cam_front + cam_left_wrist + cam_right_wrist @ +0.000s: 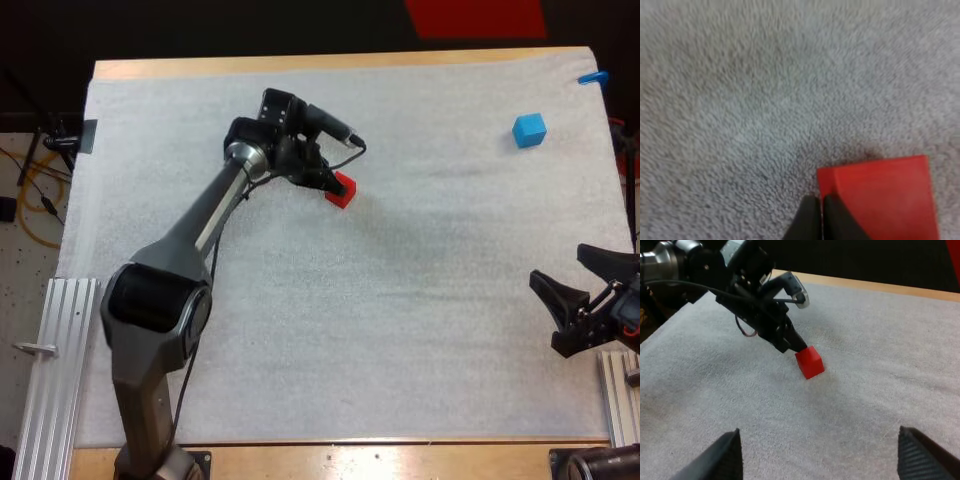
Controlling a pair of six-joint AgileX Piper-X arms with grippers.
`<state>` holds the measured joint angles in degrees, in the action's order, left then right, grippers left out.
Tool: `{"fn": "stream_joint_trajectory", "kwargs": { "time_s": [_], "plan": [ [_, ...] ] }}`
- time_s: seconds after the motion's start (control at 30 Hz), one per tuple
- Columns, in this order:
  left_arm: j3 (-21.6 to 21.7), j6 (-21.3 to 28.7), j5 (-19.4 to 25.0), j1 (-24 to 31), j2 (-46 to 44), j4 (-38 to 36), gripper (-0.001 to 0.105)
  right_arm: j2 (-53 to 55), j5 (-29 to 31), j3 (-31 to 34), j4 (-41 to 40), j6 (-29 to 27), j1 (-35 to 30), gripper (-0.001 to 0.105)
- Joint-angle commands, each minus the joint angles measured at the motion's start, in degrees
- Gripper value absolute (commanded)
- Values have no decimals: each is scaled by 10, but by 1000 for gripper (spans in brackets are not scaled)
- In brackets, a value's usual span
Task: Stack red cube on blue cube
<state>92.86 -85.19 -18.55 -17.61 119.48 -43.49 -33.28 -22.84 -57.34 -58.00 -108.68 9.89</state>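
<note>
The red cube (340, 189) rests on the white mat left of centre. My left gripper (328, 182) is down at the cube's left side. In the left wrist view its two black fingers (810, 222) touch each other, shut on nothing, with their tips against the red cube's (880, 195) edge. From the right wrist view the left gripper (795, 346) points at the red cube's (809, 362) upper corner. The blue cube (530, 130) sits alone at the far right of the mat. My right gripper (560, 268) stands open near the right edge, well apart from both cubes.
The white mat (400, 330) covers most of the wooden table. Aluminium rails (55, 370) lie along the left edge. A wide stretch of mat separates the red cube from the blue one.
</note>
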Motion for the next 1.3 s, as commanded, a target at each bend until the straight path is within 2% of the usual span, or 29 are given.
{"fn": "stream_joint_trajectory", "kwargs": {
  "time_s": [0.0,0.13,0.27,0.4,0.57,0.63,0.67,0.73,0.93,1.17,1.27],
  "plan": [
    [3,3,10,8,-29,-2,0,0,3,-7,3,-9,1,63],
    [3,3,40,38,-81,-5,0,0,16,-7,3,-14,1,63],
    [3,7,50,70,-128,-35,0,0,22,-7,3,-26,1,63],
    [-8,44,57,95,-190,-91,0,-10,25,-7,2,-26,1,63],
    [-74,50,68,96,-288,-93,0,-24,25,-7,1,-39,1,63],
    [-117,50,68,94,-340,-90,0,-31,25,-7,1,-48,1,63],
    [-125,50,68,94,-350,-90,0,-32,25,-7,1,-48,1,63],
    [-169,50,68,94,-404,-90,0,-37,25,-7,1,-61,1,63],
    [-264,47,64,93,-559,-90,0,-48,25,-7,3,-73,1,63],
    [-315,37,44,93,-685,-101,0,-53,25,-7,3,-86,1,63],
    [-318,31,5,93,-720,-137,0,-53,25,-7,3,-86,1,63]
  ]
}}
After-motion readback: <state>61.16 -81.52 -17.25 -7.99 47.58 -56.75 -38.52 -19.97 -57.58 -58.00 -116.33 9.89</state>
